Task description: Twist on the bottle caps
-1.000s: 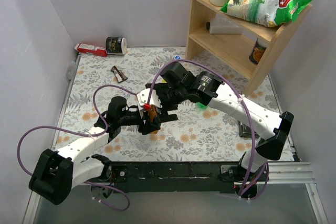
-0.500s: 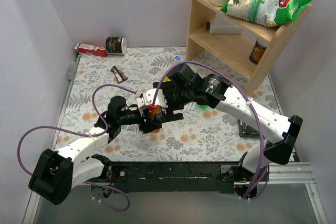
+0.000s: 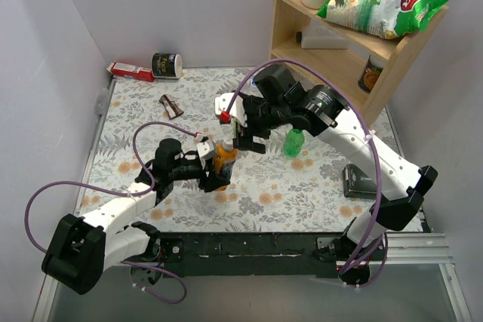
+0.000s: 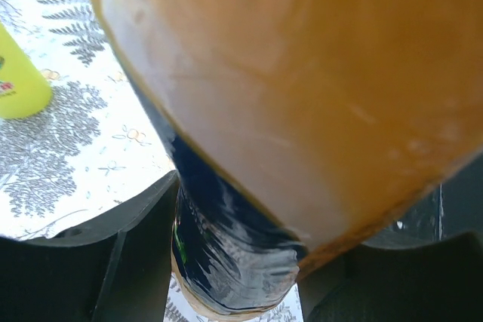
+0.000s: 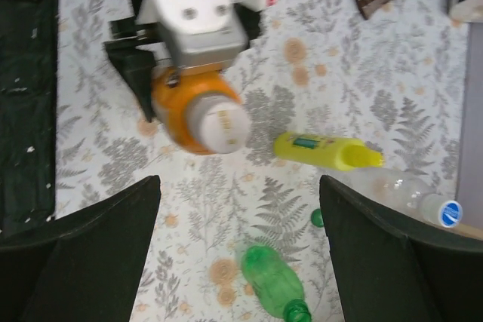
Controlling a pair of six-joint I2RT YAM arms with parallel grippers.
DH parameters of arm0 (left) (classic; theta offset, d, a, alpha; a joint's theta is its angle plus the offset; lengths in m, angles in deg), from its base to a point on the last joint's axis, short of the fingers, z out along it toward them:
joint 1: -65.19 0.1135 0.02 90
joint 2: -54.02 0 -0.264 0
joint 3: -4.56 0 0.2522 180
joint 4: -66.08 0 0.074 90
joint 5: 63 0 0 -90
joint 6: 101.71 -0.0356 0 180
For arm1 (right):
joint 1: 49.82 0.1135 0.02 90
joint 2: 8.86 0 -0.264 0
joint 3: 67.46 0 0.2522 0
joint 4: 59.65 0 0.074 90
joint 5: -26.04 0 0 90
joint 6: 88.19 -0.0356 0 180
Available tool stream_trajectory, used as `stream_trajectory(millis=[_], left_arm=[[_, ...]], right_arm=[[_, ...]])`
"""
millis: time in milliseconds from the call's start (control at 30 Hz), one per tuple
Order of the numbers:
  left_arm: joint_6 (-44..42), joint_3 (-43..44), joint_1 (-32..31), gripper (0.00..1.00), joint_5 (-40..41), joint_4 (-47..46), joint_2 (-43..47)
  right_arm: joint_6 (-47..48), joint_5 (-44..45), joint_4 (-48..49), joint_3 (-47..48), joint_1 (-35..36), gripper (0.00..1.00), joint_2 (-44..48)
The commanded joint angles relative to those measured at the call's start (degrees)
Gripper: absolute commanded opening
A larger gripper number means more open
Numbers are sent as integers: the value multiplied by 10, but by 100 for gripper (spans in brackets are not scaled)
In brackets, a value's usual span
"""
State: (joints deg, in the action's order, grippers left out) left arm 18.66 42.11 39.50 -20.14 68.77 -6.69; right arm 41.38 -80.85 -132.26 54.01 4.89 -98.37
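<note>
The orange bottle point(image 3: 223, 161) stands upright, held low on its body by my shut left gripper point(image 3: 213, 173); it fills the left wrist view point(image 4: 302, 88). A white cap point(image 5: 219, 122) sits on its neck. My right gripper point(image 5: 238, 180) is open and empty, raised above and beyond the bottle point(image 3: 246, 136). The green bottle point(image 5: 275, 280) lies capped on the mat, also in the top view point(image 3: 293, 142). A green cap point(image 5: 318, 218) lies loose beside it. The clear bottle point(image 5: 400, 186) lies with a blue cap point(image 5: 449, 213) on it.
A slim yellow bottle point(image 5: 324, 150) lies between the orange and clear bottles. A wooden shelf point(image 3: 332, 58) stands back right. A can point(image 3: 167, 65) and a red box point(image 3: 130, 71) are back left, with a small brown item point(image 3: 172, 105) near them. A black object point(image 3: 358, 183) lies right.
My right gripper has left the orange bottle's top and moved up and back to the right. The white cap stays on the bottle. The left arm has held still.
</note>
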Motion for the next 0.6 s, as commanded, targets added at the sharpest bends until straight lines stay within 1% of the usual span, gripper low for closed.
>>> stream_trajectory(millis=[0, 100, 233, 367, 567], left_arm=[[-70, 25, -7, 0, -26, 56, 2], [-75, 33, -8, 0, -26, 59, 1], [-75, 35, -9, 0, -26, 59, 2], [-73, 35, -9, 0, -23, 58, 2], [-7, 26, -8, 0, -8, 14, 2]], right_arm=[[-12, -10, 47, 36, -11, 94, -25], [-3, -58, 45, 36, -5, 95, -36], [22, -78, 28, 21, 18, 95, -37], [33, -79, 12, 9, 31, 95, -35], [39, -61, 4, -20, 33, 95, -16]])
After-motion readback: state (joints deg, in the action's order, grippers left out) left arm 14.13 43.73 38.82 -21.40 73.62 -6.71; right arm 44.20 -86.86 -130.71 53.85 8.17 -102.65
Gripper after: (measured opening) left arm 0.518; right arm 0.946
